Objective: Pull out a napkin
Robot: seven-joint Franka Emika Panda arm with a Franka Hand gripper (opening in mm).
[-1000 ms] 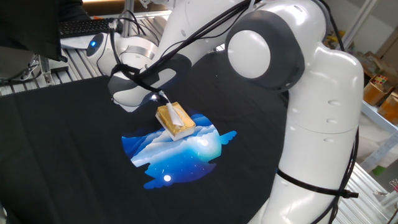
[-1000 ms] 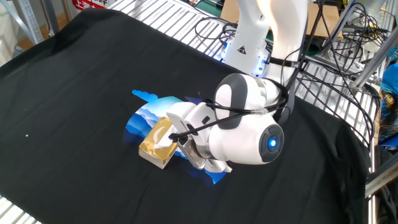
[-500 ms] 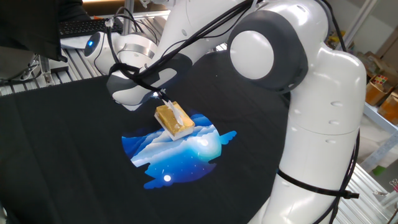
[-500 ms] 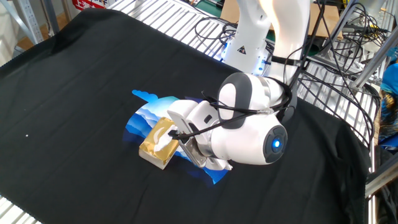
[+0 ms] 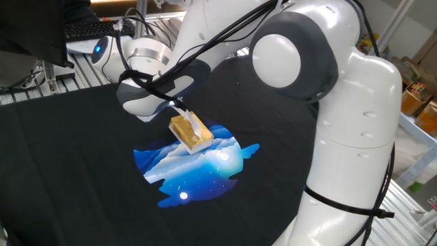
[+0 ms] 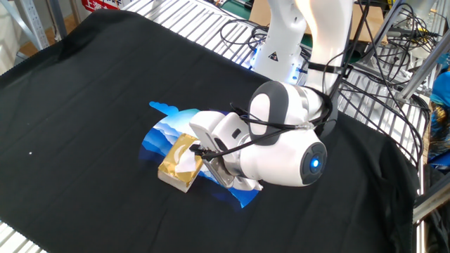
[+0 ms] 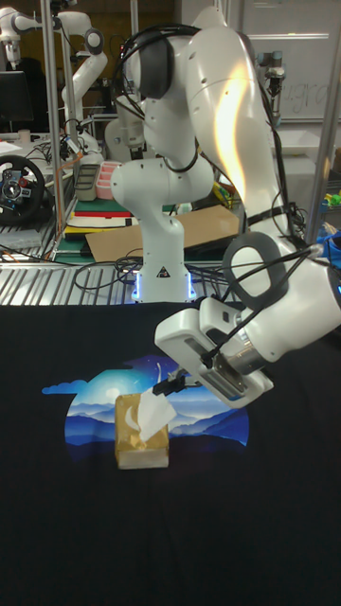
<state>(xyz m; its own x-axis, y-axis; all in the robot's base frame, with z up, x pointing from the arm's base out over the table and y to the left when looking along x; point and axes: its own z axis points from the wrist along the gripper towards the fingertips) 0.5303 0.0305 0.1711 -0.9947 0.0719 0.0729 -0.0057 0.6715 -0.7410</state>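
A golden-yellow tissue pack (image 7: 142, 447) lies on the blue mountain print of the black cloth. The napkin (image 7: 150, 411), a white sheet, rises out of its top slot toward my gripper (image 7: 168, 385), which is shut on the sheet's upper end just above the pack. One fixed view shows the pack (image 5: 189, 134) with the napkin (image 5: 196, 126) as a white strip running up to the gripper (image 5: 177, 106). From the other side, the napkin (image 6: 188, 159) stands out of the pack (image 6: 178, 166) right beside the gripper (image 6: 200, 150). The arm's wrist hides the fingers' far side.
The black cloth (image 6: 84, 91) covers a metal grid table. The blue print (image 5: 198, 167) lies mid-table. The arm's base (image 6: 281, 49) and cables (image 6: 380, 49) are at the back. A keyboard (image 5: 92, 29) sits beyond the cloth edge.
The gripper has shifted slightly up and away from the pack, and the napkin stands out of the slot a little more. The pack has stayed in place.
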